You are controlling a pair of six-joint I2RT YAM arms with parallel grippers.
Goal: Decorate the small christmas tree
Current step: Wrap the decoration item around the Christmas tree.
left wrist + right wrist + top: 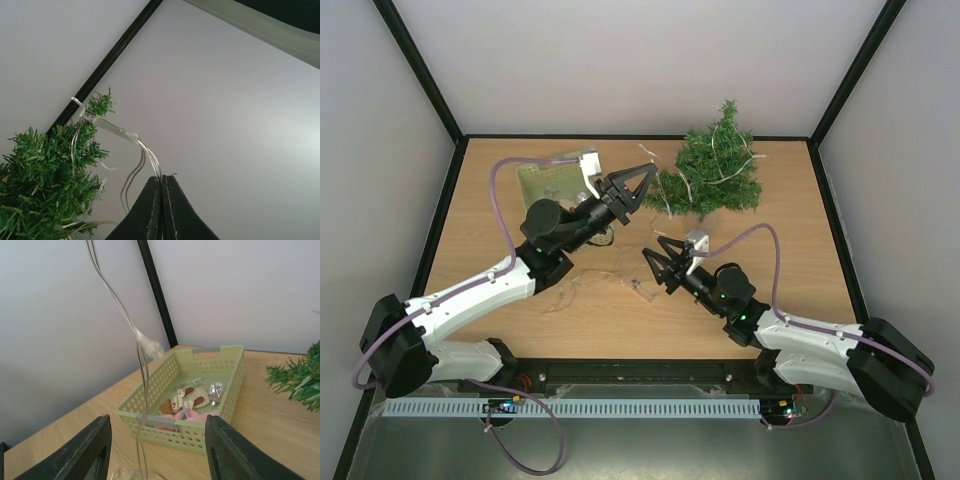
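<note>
The small christmas tree stands at the back of the table, right of centre, with a thin clear light string draped over its branches. My left gripper is raised just left of the tree and shut on that string. In the left wrist view the wires run from the closed fingertips up to the tree. My right gripper hovers open over the table's middle. In the right wrist view the string hangs free in front of its spread fingers, ungripped.
A pale green basket sits at the back left, behind the left arm. It holds brown-and-white ornaments, a silver ball and something pink. Loose string and clear plastic bits lie between the arms.
</note>
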